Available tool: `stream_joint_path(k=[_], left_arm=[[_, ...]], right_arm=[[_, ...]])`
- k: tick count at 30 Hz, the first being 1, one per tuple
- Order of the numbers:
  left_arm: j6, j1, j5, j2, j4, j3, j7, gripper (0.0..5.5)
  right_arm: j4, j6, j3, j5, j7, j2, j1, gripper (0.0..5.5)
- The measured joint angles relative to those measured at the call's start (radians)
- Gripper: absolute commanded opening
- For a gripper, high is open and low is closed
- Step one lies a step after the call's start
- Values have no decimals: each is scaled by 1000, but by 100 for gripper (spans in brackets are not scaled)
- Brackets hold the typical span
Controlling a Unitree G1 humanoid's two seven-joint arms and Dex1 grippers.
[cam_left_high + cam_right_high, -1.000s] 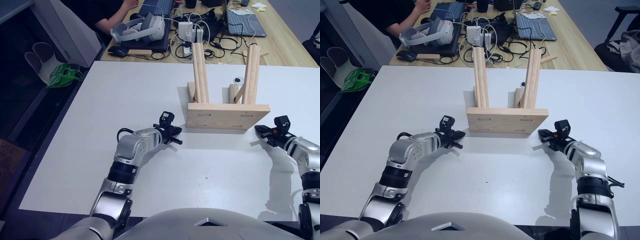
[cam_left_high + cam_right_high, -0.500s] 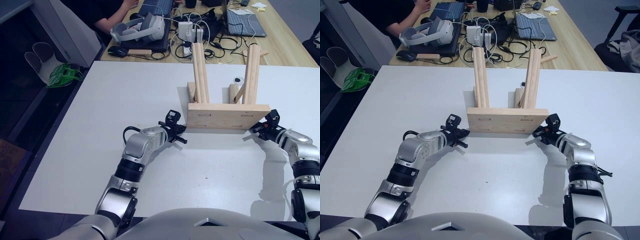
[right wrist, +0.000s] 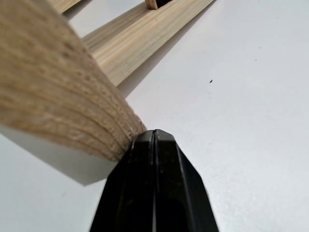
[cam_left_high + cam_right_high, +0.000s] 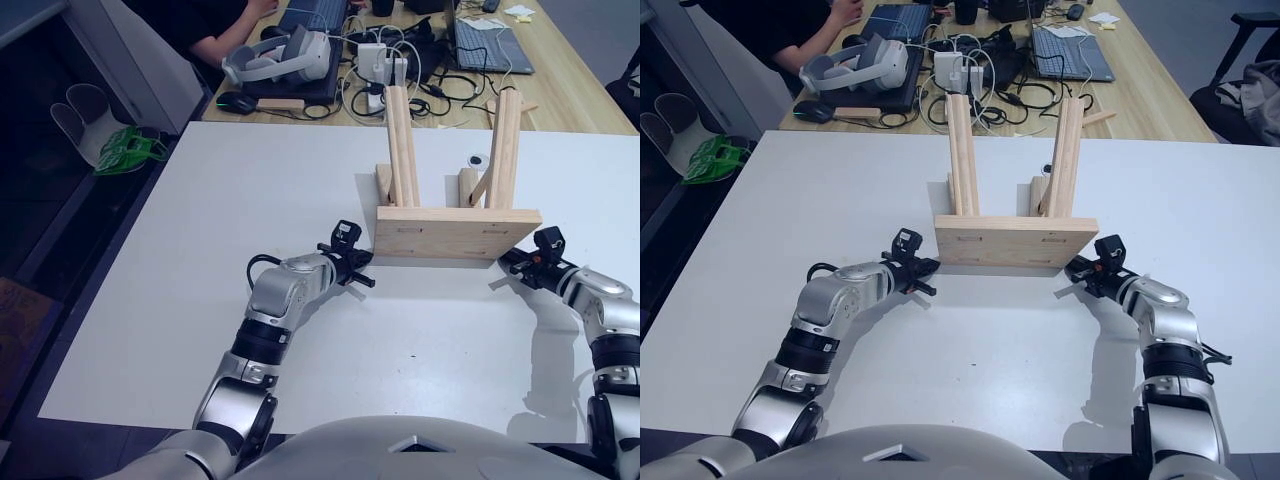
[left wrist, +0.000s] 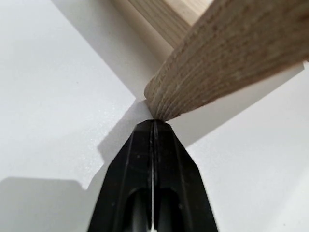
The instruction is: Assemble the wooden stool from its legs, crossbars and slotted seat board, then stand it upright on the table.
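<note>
Closed in within 1 second on the stool [image 4: 455, 232] lying sideways on the table [image 4: 250, 200]: left gripper [image 5: 153, 126] and right gripper [image 3: 154, 136], jaws shut, empty, now touching its near corners; uprighting likely next

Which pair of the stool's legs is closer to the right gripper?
The right-hand pair of legs, at the seat board end where the right gripper sits; the other pair is by the left gripper.

bright, even overhead light on the white table [image 4: 250, 180], soft shadow under the seat board [image 4: 455, 232].
</note>
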Motion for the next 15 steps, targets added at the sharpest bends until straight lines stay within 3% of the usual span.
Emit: stream_joint_path(k=[15], left_arm=[[5, 2, 0, -4, -2, 10, -9, 0]], right_arm=[[-49, 31, -8, 19, -3, 1, 31, 4]])
